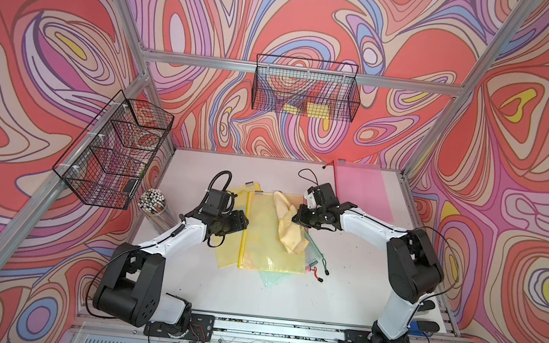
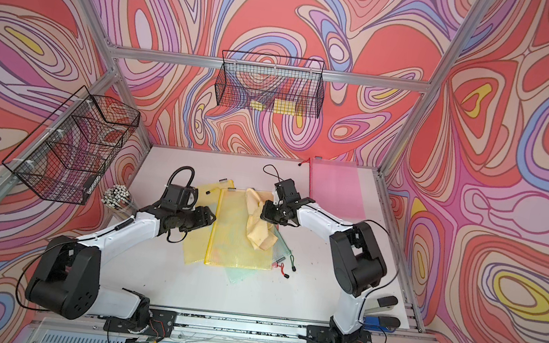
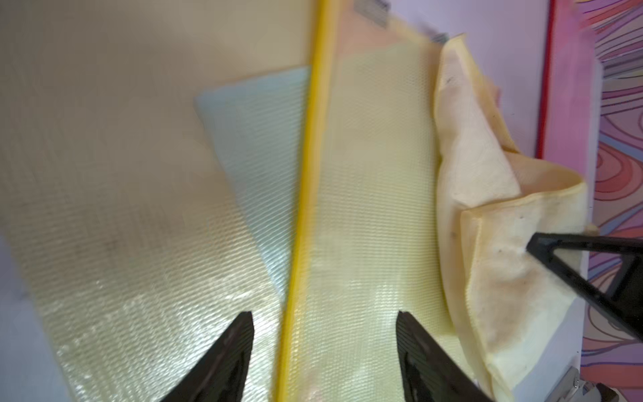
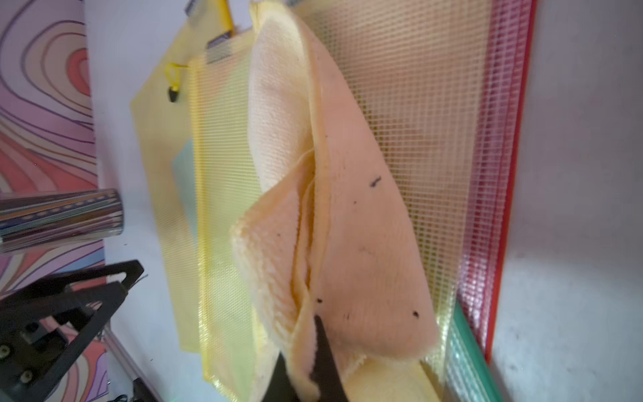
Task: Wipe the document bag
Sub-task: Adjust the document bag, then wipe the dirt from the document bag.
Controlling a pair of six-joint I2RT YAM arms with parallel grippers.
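Observation:
The document bag (image 1: 266,245) (image 2: 236,245) is yellow mesh and lies flat on top of a stack of bags at mid table. A stained yellow cloth (image 1: 286,226) (image 2: 257,226) drapes over its right part. My right gripper (image 1: 296,217) (image 2: 264,213) (image 4: 306,348) is shut on a fold of the cloth (image 4: 348,215). My left gripper (image 1: 242,224) (image 2: 211,219) (image 3: 324,313) is open, low over the bag's left side. Its fingers straddle the yellow zip band (image 3: 306,195) with nothing between them.
Under the top bag lie another yellow bag (image 1: 226,256), a green one (image 1: 271,277) and a red-edged one (image 4: 494,174). A pink bag (image 1: 364,189) lies at the back right. A cup of pens (image 1: 153,202) stands at the left; wire baskets (image 1: 305,89) (image 1: 116,158) hang on the walls.

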